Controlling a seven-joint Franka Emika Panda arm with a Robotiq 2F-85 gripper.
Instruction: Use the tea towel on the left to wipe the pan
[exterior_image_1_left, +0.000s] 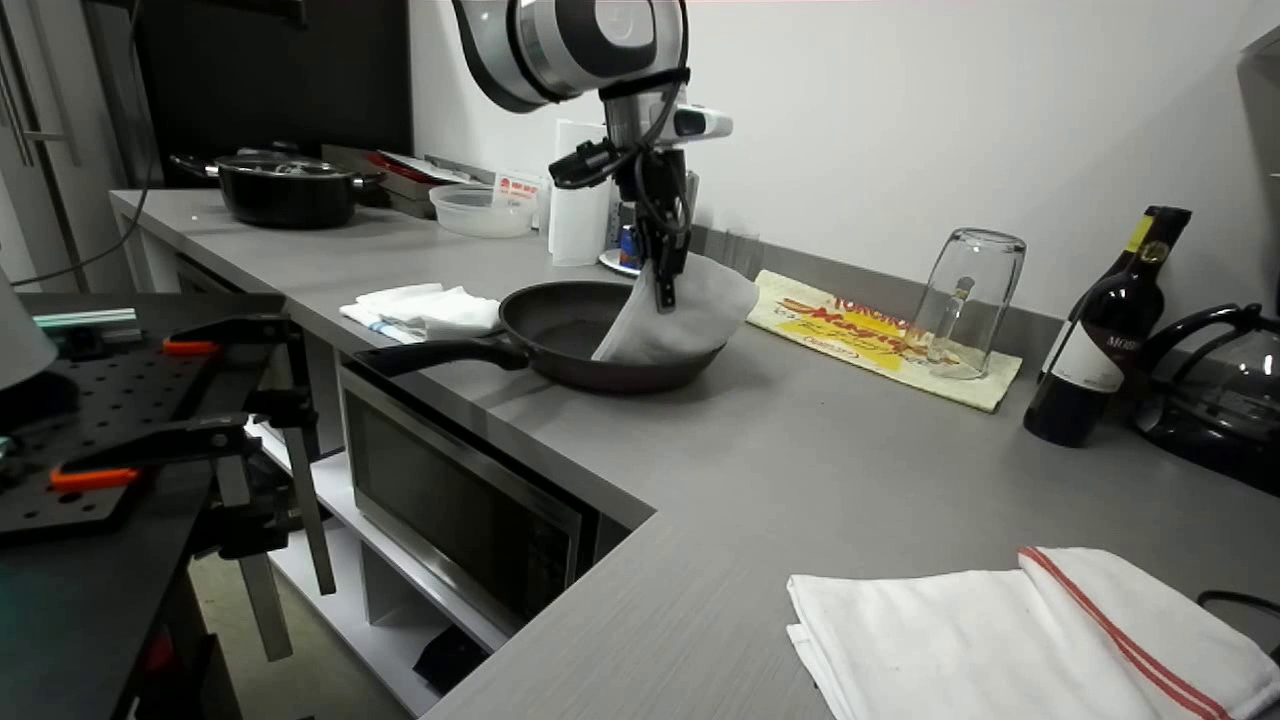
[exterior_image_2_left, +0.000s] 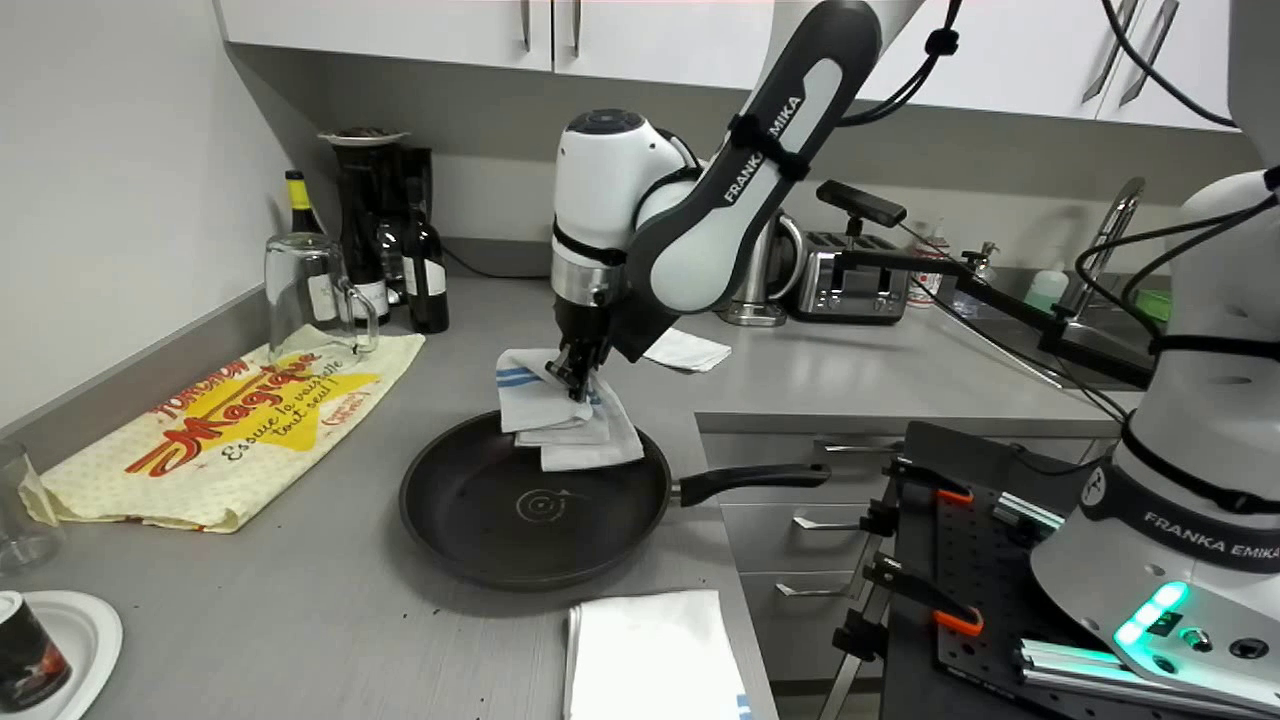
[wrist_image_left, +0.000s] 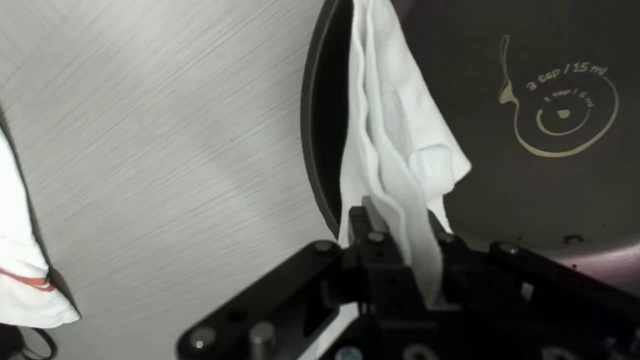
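The dark frying pan sits on the grey counter; it also shows in an exterior view and in the wrist view. My gripper is shut on a white tea towel with blue stripes, with folds of cloth between its fingers. In both exterior views the gripper is over the pan's edge, fingers pointing down. The held towel hangs into the pan, its lower part lying against the inner wall and floor. The cloth hides part of the pan's rim.
Another white towel lies beside the pan near its handle. A red-striped towel lies farther along the counter. A yellow printed cloth bears an upturned glass mug. Wine bottles stand near the coffee pot.
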